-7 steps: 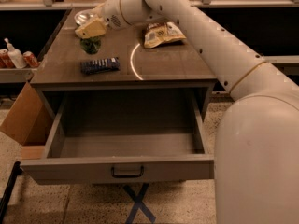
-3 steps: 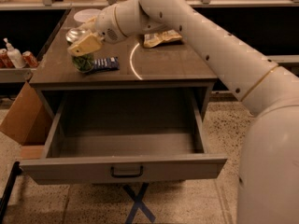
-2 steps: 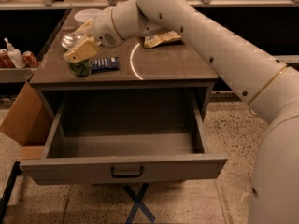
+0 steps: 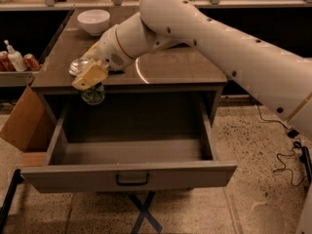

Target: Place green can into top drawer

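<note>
My gripper point(image 4: 90, 82) is at the left front edge of the brown table top point(image 4: 185, 69), its yellowish fingers point(image 4: 89, 75) shut on the green can point(image 4: 93, 93). The can hangs below the fingers, just past the table's front edge and above the back left part of the top drawer point(image 4: 131, 152). The drawer is pulled fully open, with a dark bar handle point(image 4: 132, 180) at the centre of its front panel. My white arm point(image 4: 204, 38) reaches in from the right across the table.
A white bowl point(image 4: 93, 21) stands at the back left of the table. A silver round part of my hand sits beside the fingers. A cardboard box point(image 4: 24, 123) leans at the drawer's left. Red cans point(image 4: 32, 61) and a white bottle point(image 4: 15, 57) sit on a left shelf.
The gripper has carried the green can from the table's middle left toward the front, off the table edge, to above the open drawer's back left corner.
</note>
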Robot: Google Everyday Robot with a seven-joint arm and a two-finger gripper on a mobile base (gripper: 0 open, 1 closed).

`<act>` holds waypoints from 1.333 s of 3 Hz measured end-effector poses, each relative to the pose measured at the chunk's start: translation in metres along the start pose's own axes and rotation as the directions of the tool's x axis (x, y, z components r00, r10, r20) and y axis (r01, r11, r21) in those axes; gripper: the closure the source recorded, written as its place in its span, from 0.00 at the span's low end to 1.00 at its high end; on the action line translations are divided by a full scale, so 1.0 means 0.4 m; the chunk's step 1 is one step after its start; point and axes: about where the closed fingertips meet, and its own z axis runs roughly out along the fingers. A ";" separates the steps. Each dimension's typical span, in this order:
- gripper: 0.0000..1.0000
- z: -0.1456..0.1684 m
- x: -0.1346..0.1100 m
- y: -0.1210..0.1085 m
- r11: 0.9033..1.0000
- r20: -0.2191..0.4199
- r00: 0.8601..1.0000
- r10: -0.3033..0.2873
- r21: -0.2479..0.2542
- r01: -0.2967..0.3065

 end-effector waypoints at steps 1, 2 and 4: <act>1.00 0.000 0.000 0.000 1.000 -0.001 1.000 0.000 0.000 0.000; 1.00 -0.011 0.080 0.026 0.999 -0.113 0.993 0.038 0.026 -0.035; 1.00 -0.044 0.241 0.089 0.996 -0.315 0.945 0.091 0.034 -0.084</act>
